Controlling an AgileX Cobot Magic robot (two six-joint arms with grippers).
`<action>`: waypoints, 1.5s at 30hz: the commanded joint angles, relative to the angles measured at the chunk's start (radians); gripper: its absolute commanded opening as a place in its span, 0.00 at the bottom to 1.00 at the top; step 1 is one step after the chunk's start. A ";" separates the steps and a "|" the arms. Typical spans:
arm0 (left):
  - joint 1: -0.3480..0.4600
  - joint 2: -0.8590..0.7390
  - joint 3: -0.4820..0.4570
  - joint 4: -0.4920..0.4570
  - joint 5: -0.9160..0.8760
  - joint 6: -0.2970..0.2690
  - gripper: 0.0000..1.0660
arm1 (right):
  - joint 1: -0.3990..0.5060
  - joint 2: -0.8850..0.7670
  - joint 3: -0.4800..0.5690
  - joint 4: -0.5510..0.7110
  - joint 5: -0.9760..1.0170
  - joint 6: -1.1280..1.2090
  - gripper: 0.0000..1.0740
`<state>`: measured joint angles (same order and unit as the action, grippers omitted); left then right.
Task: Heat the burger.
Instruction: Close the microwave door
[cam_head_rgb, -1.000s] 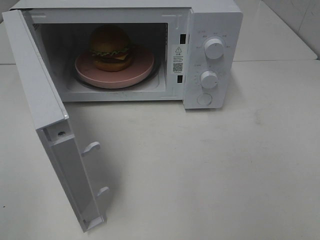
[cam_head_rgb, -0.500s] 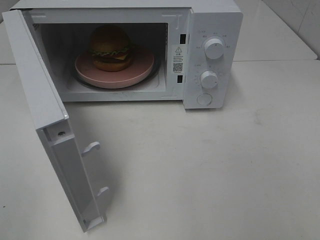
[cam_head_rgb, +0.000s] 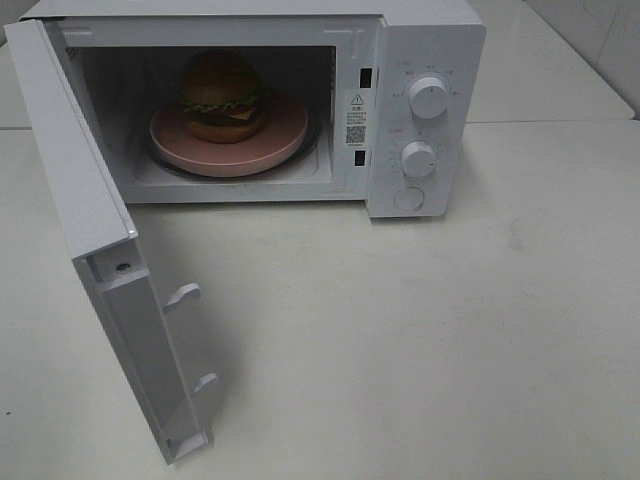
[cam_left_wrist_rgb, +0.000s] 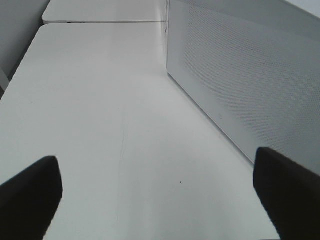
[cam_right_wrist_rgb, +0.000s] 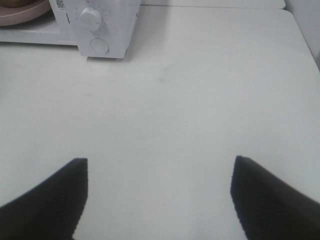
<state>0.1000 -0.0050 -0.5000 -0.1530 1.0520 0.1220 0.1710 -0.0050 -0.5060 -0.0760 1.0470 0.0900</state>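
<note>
The burger (cam_head_rgb: 222, 97) sits in the microwave (cam_head_rgb: 445, 50), door (cam_head_rgb: 145, 335) swung wide for us to shut next; left tool (cam_left_wrist_rgb: 156, 157) and right tool (cam_right_wrist_rgb: 160, 160) gape empty

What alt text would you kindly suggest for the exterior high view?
A burger sits on a pink plate inside a white microwave whose door stands wide open at the left. Two dials sit on its front panel.

Tall burger (cam_head_rgb: 222, 95) with glossy brown bun, green lettuce, cheese and dark patty, upright on pink plate (cam_head_rgb: 280, 135), toward its back left, inside open microwave (cam_head_rgb: 425, 60)
</note>
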 joint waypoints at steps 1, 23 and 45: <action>0.001 -0.019 0.003 0.001 -0.013 0.001 0.92 | -0.010 -0.027 -0.001 0.003 -0.010 -0.010 0.70; 0.001 -0.019 0.003 0.001 -0.013 0.001 0.92 | -0.010 -0.027 -0.001 0.003 -0.010 -0.010 0.70; 0.001 0.026 -0.036 -0.010 -0.056 -0.003 0.92 | -0.010 -0.027 -0.001 0.003 -0.010 -0.010 0.70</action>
<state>0.1000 0.0190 -0.5250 -0.1550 1.0200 0.1220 0.1710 -0.0050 -0.5060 -0.0750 1.0470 0.0900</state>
